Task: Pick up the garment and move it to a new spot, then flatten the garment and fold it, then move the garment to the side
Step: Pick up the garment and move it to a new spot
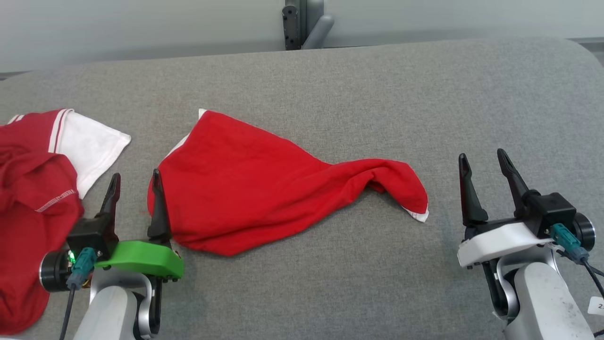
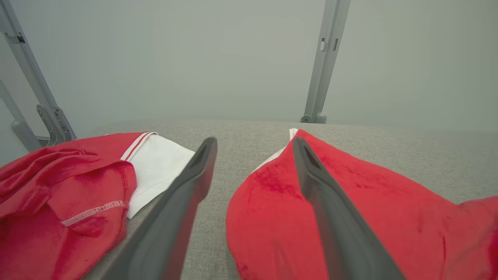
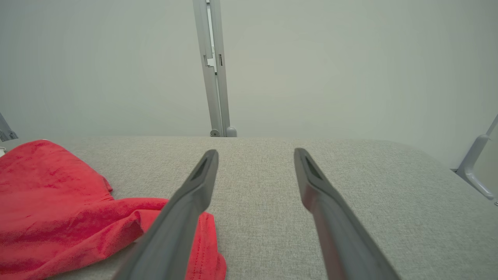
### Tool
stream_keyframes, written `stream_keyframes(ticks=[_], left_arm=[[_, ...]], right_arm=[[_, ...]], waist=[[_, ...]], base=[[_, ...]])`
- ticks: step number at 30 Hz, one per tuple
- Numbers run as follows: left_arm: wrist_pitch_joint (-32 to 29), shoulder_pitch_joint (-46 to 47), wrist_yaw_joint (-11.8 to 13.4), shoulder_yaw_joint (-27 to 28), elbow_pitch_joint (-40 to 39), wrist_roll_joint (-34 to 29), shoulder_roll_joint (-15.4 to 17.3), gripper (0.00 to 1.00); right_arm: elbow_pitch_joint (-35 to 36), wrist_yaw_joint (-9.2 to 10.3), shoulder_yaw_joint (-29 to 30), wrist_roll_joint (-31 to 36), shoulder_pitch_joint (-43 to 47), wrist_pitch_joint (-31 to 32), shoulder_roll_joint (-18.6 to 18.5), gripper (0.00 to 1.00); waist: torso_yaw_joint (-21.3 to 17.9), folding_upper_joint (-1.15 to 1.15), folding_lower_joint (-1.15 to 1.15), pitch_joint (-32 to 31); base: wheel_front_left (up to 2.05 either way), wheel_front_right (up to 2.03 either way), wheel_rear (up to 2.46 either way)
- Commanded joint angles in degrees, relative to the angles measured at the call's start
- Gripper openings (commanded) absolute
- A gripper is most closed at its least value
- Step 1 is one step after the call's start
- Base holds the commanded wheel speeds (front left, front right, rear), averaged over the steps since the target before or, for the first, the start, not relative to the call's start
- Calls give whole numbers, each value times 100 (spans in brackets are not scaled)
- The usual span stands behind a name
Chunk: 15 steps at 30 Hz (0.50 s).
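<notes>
Entry, from the remote console. Both arms are low at the near edge of the grey padded table (image 1: 377, 94), fingers pointing away from the robot.

Left gripper (image 1: 136, 174): the two dark fingers are spread wide with nothing between them. In the left wrist view I see bare grey fabric in the gap. Its inner finger (image 2: 330, 217) crosses the left edge of the red garment (image 1: 264, 189). It does not touch the cloth but sits well above it.

Right gripper (image 1: 482, 154): the fingers are likewise spread apart and hold nothing. It sits near the garment's right tip but clear of it, over bare table.

The red garment lies on the table between the two grippers, closer to the left one. It is not flat: the left part is a broad, fairly smooth lobe, and it narrows to the right into a bunched, twisted tail. A sliver of white shows at the far upper corner, and another at the right tip. In the right wrist view the tail end (image 3: 58, 202) lies crumpled beside that gripper's left finger.

A second piece, a red-and-white garment (image 1: 37, 189), is heaped at the table's left edge, just beyond the left gripper's outer finger. A white panel with red stripes faces up.

A grey metal post (image 1: 302, 23) stands behind the table against a pale wall.
</notes>
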<state>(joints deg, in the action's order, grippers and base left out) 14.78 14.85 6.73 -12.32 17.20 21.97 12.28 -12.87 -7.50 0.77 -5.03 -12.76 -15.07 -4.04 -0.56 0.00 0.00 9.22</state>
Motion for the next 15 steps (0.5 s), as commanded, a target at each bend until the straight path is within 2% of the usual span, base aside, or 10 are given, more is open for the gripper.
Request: stream_keyframes(ticks=[1,15], left_arm=[[3,-120,-4,-24,-34,24,42,100],[-240,-745,126,-139,-377,114,105,100]], right_arm=[[-30,2,7,-30,145,-30,-37,100],[-59,2,-19,-69,670,15,-27,100]], waist=[[62,0,0,-210],[-68,0,0,-712]], base=[[0,0,0],[0,0,0]])
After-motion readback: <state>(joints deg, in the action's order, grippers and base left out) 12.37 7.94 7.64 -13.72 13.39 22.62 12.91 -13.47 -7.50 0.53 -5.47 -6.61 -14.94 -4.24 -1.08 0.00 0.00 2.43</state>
